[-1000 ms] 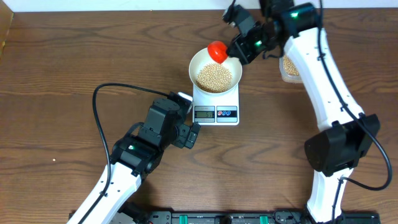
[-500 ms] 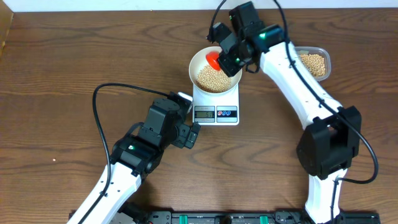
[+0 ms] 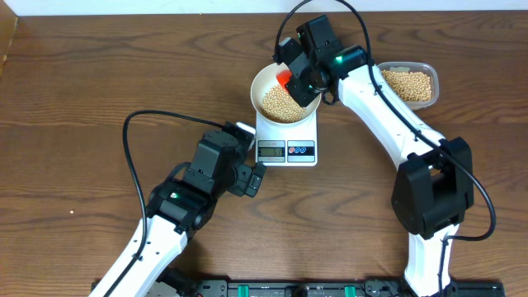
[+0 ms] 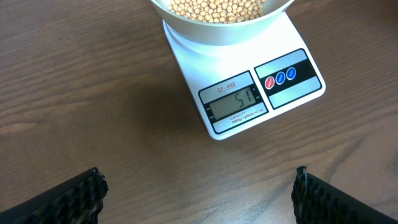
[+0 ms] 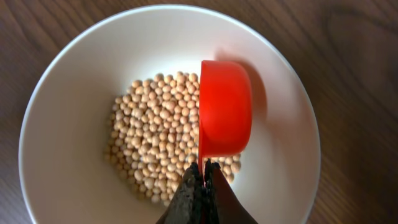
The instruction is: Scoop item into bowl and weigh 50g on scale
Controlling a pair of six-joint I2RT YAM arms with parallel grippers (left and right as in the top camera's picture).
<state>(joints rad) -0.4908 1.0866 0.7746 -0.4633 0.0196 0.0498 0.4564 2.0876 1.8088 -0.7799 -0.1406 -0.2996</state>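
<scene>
Beans [image 5: 155, 137], round, pale, pool in bowl [image 5: 68, 81] beneath scoop [image 5: 224, 106].

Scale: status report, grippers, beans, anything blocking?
Left gripper open, short of scale. Right gripper shut on red scoop, tipped over beans in bowl. Display 51. Nothing blocking.

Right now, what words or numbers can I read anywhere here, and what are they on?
"SF-400": printed on the scale, above its display.
"51": on the display.
Fine print under the display and symbols on the buttons: too small to read.
The bowl and red scoop: no writing seen.
</scene>
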